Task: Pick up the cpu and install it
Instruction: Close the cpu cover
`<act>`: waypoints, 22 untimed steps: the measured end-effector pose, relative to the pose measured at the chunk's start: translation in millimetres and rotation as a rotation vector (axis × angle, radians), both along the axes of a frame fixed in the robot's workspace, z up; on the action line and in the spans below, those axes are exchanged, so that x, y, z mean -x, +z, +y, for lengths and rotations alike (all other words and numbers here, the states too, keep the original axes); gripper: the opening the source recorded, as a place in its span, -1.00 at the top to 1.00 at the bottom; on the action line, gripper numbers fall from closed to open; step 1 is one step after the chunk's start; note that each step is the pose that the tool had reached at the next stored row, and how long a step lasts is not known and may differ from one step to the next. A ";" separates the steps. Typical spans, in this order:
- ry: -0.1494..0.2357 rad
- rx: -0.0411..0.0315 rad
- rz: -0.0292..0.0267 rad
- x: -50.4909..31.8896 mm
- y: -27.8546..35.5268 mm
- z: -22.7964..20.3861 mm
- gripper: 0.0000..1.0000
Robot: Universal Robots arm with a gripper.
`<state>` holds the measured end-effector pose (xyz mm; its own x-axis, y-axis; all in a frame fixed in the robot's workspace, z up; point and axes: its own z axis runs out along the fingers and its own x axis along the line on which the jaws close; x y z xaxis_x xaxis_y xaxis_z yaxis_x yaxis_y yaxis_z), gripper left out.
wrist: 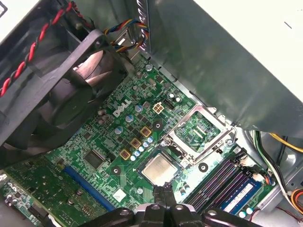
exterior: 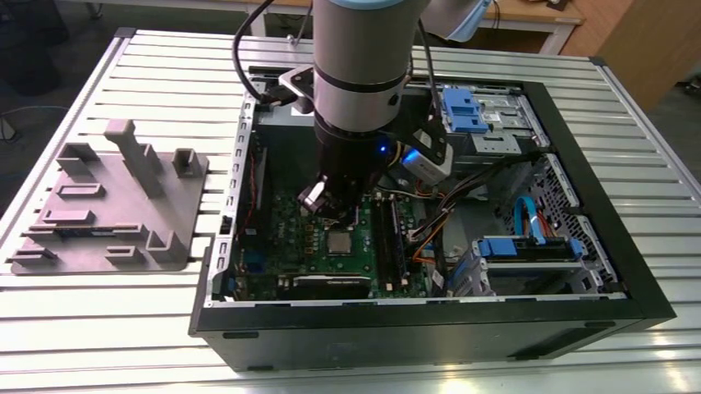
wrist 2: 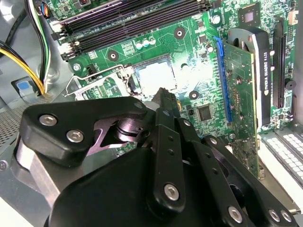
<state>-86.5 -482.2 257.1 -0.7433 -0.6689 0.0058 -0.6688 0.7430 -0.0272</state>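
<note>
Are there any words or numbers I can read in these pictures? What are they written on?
Green motherboard: a white maker's logo word, a brand name, so not quoted.
Black-edged graphics card: white print along its edge, brand and model, so not quoted.
Blue-labelled memory stick: the label's print is too small to read.
Silvery square cpu: its top markings are too faint to read.
No other print is clear enough to read.

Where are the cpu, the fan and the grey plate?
cpu (wrist: pixel 160 169), first wrist view, middle of its metal top.
fan (wrist: pixel 71 97), first wrist view, a blade.
grey plate (exterior: pixel 131 222), exterior view, its flat base.
</note>
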 end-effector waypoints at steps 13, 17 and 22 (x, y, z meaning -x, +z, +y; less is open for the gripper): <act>0.015 -0.0665 0.0000 -15.7 -0.9 0.0 0.80; 0.042 -0.0855 0.0009 -16.7 -2.5 0.0 0.80; 0.124 -0.0853 0.0044 -16.8 -4.4 0.0 0.80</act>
